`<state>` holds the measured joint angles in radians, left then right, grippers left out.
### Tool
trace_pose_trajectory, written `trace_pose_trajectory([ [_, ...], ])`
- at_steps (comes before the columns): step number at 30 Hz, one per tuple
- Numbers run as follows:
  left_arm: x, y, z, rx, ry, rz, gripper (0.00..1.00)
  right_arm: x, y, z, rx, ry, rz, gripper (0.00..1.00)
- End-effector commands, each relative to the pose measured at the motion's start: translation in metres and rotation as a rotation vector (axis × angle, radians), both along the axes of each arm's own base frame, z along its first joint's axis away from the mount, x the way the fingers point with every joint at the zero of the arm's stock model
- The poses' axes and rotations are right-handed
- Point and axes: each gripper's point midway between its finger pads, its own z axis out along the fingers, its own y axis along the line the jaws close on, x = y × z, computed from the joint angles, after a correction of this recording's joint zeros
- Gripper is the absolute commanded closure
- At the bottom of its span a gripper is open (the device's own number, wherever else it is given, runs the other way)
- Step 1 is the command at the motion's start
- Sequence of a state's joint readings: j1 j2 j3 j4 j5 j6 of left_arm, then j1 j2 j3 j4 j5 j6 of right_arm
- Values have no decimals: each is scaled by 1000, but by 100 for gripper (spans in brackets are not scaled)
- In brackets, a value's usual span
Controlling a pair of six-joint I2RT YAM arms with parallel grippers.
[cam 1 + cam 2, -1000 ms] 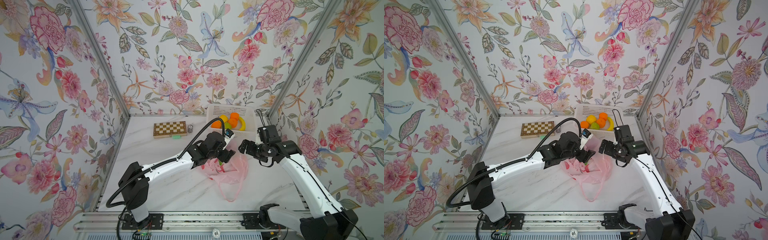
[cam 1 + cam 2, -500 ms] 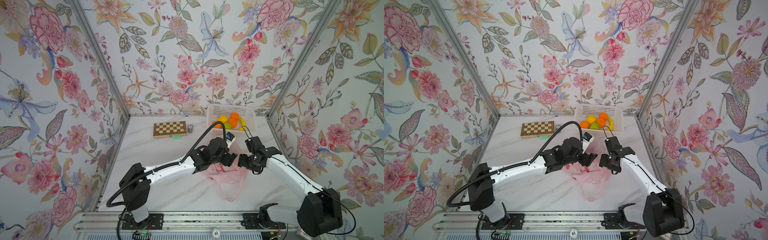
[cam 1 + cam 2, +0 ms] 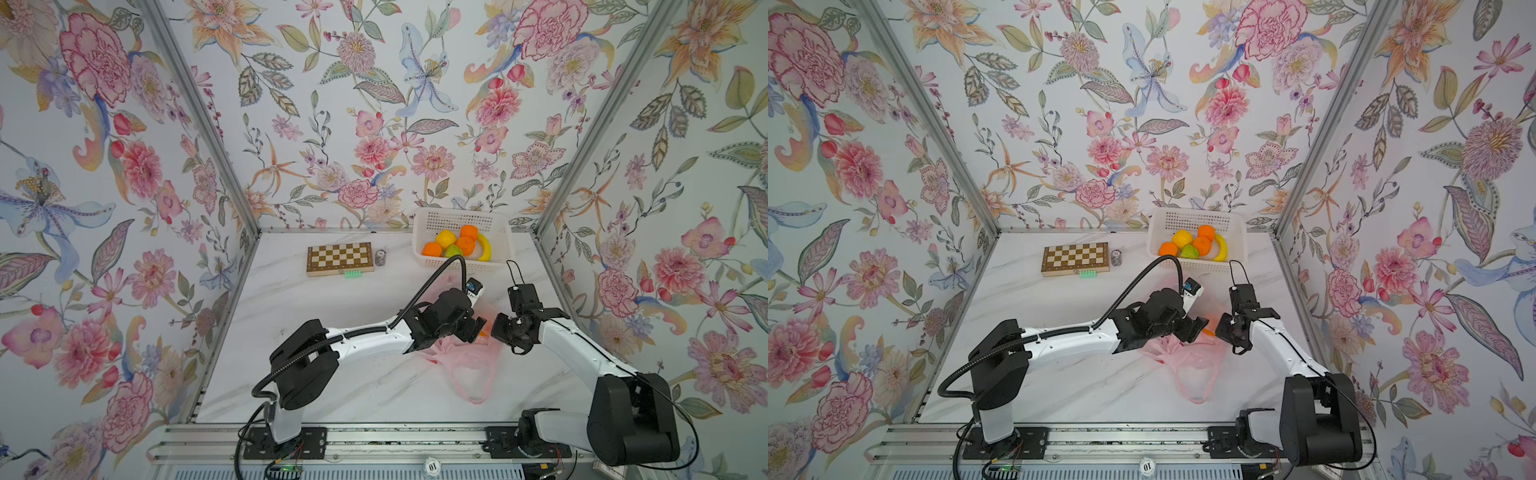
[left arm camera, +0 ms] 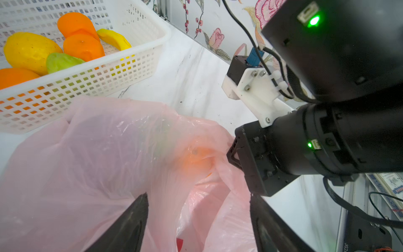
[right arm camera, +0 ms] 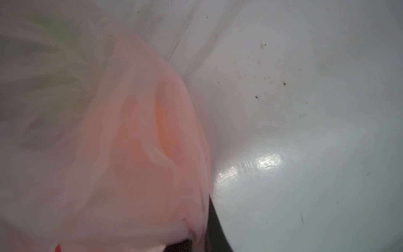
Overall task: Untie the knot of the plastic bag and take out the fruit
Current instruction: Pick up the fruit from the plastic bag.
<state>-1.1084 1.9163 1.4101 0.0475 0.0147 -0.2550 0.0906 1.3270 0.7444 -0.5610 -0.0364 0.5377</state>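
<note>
Left end effector (image 4: 198, 196) spread wide astride plastic bag (image 4: 98, 152) on table (image 3: 332, 299), gripping nothing, right end effector (image 3: 492, 330) closed, pinching bag's edge, orange (image 4: 196, 159) inside bag.

Pink plastic bag (image 3: 466, 360), white perforated basket (image 3: 459, 215)

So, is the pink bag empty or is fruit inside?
Not empty: an orange shows through the pink plastic bag in the left wrist view, plus what looks like a green fruit.
</note>
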Motion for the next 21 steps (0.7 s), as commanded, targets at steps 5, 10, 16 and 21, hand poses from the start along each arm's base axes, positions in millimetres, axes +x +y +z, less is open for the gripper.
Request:
trace_pose_trajectory([
  [5,11,-2,-6,7,12,115,30,6,48,-13,236,24,84,89],
  [10,11,11,-16,68,6,129,33,7,81,5,364,-38,90,85],
  [16,7,26,-5,-6,25,167,37,12,50,45,193,-160,26,85],
  [21,-3,29,-13,-55,103,169,43,17,49,70,247,-238,19,90],
])
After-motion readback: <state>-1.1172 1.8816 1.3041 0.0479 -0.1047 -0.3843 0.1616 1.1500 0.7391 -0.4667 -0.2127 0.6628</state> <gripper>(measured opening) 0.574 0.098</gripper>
